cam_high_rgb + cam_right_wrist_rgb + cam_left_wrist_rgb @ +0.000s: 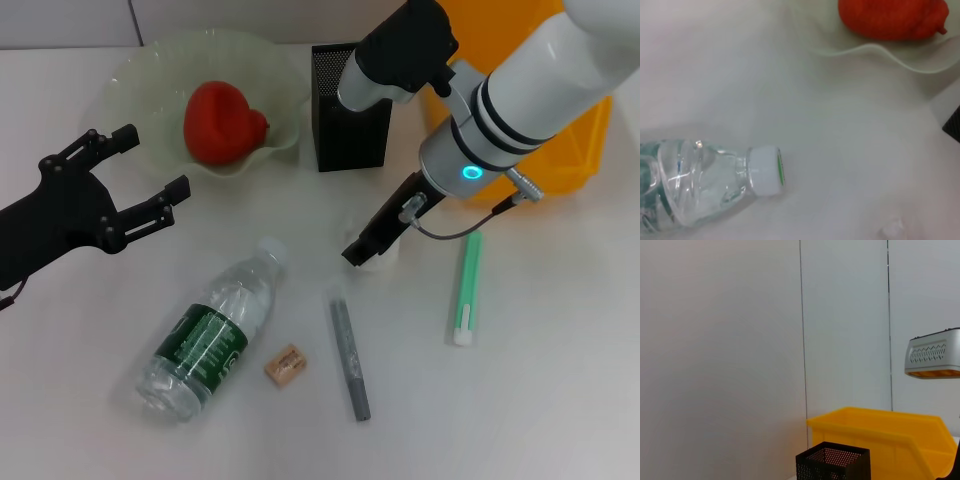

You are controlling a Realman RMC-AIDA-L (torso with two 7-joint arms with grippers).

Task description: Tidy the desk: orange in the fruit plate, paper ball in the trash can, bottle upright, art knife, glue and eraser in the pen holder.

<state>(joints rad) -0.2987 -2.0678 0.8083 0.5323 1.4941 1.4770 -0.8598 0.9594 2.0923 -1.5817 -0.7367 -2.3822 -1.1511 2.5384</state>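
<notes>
Right gripper [368, 250] reaches down to the white table [560, 400] in front of the black mesh pen holder [345, 110]; its dark fingers point at a small crumpled white paper ball [385, 250] that lies right at their tips, but whether they are closed on it cannot be told. Just beside the gripper toward the robot lies the grey art knife [350, 358], flat and lengthwise. On the gripper's right side lies the green and white glue stick [466, 288], near but apart. On its left, the clear water bottle [210, 335] lies on its side, its white cap [765, 170] pointing toward the gripper. The tan eraser [284, 363] sits between the bottle and the knife. Behind the gripper stand the pen holder and, to its right, a yellow bin [560, 150]. The orange-red fruit [222, 122] already rests in the pale green fruit plate [135, 90], left of the pen holder. Left gripper [150, 175] hovers above the table in front of the plate, its black fingers spread apart and holding nothing, well away from the bottle.
</notes>
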